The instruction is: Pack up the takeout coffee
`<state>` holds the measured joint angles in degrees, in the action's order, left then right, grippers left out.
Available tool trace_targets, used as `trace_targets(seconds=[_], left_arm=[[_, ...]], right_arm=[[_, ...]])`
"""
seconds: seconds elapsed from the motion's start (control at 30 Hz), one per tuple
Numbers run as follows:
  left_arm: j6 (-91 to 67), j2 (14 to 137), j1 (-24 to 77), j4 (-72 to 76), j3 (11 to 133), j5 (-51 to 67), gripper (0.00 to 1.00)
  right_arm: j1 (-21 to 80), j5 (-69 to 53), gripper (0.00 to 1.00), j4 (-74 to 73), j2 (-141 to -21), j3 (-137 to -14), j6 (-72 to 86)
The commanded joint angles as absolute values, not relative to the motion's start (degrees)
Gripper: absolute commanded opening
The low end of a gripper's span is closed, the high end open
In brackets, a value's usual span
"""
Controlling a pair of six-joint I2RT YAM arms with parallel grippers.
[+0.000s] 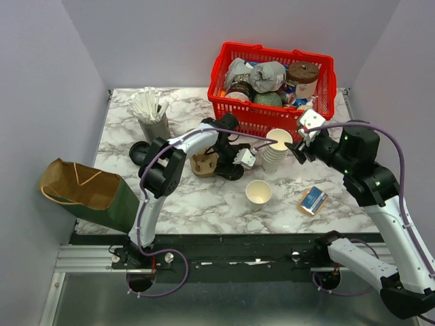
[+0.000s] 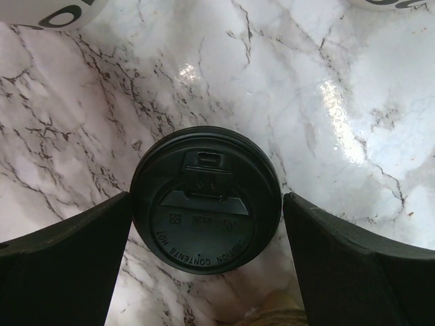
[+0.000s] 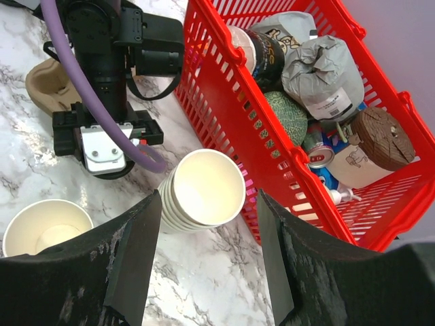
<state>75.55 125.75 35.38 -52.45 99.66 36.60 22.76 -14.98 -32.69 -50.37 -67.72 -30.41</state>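
Nearest the bases, one brown paper bag (image 1: 81, 191) stands upright at the left table edge. One loose paper cup (image 1: 259, 193) stands open in the middle, and one small blue box (image 1: 312, 201) lies to its right.

The left arm bends at the elbow and reaches to mid-table. The left gripper (image 2: 206, 197) points down with its jaws spread wide on either side of one black lid (image 2: 205, 219), which lies flat on the marble. One cardboard cup carrier (image 1: 204, 164) sits just beside it.

The right arm angles in from the right. The right gripper (image 3: 207, 197) is partly spread and hovers above and to the right of one stack of cups (image 3: 201, 193). Beyond stands one red basket (image 1: 327, 81) filled with goods.
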Motion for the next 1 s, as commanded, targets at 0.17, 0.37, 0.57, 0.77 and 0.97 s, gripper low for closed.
trace_targets(seconds=[0.17, 0.37, 0.57, 0.77, 0.97], left_arm=[[77.35, 127.35, 35.86, -54.67, 101.43, 37.88, 0.98], [77.43, 127.18, 35.95, -53.70, 101.25, 37.44, 0.95], [77.26, 127.35, 35.86, -53.70, 101.43, 37.18, 0.89], [76.20, 126.92, 35.95, -53.70, 100.73, 37.53, 0.81], [74.89, 122.44, 35.86, -52.21, 97.30, 39.02, 0.80]], right_arm=[[22.50, -17.32, 0.67, -32.26, -50.27, -66.62, -29.71], [22.50, -17.49, 0.67, -31.91, -50.27, -66.27, -29.88], [22.50, -17.40, 0.67, -31.55, -50.10, -65.83, -30.15], [22.41, -17.23, 0.67, -31.46, -49.83, -65.48, -30.32], [22.50, -17.14, 0.67, -31.29, -49.83, -65.83, -30.32]])
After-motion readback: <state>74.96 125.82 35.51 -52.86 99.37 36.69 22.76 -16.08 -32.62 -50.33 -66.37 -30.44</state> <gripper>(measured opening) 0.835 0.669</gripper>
